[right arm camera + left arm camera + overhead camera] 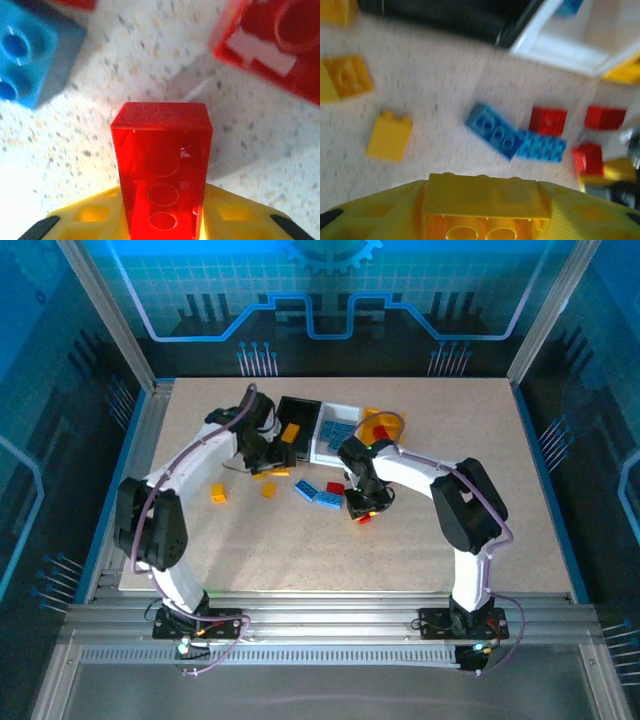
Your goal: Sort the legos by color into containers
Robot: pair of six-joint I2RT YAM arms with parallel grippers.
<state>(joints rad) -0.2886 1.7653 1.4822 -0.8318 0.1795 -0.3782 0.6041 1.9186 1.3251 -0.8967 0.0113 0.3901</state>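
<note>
On the left of the speckled beige tabletop [300, 560], a small orange-yellow studded plastic brick [218, 493] is lying loose, and a second orange-yellow plastic brick [268, 489] is lying to its right. Just behind that one, the left gripper [268, 466] is hanging in front of the black rectangular plastic bin [300, 405]. Its jaws are standing partly closed and pinching a yellow studded plastic brick [487, 197] between the yellow fingers [380, 215]. The black bin is holding one orange plastic brick [290, 433]. Beside it, the white rectangular plastic bin [322, 455] is holding light blue plastic bricks [338, 430]. Next along, the yellow-orange rectangular plastic bin [368, 416] is holding a red plastic brick [381, 432]. In front of the bins, two light blue studded bricks [492, 131] are lying end to end and touching, with a loose red studded brick [547, 120] just behind them. To the right of these, the right gripper [365, 512] is reaching down close to the tabletop. Its jaws are clamping tight on a red oblong plastic brick [161, 150] that is jutting out from between the fingers. I cannot tell whether that brick is touching the surface. A blue brick [30, 55] and another red brick [280, 45] are lying near it.
</note>
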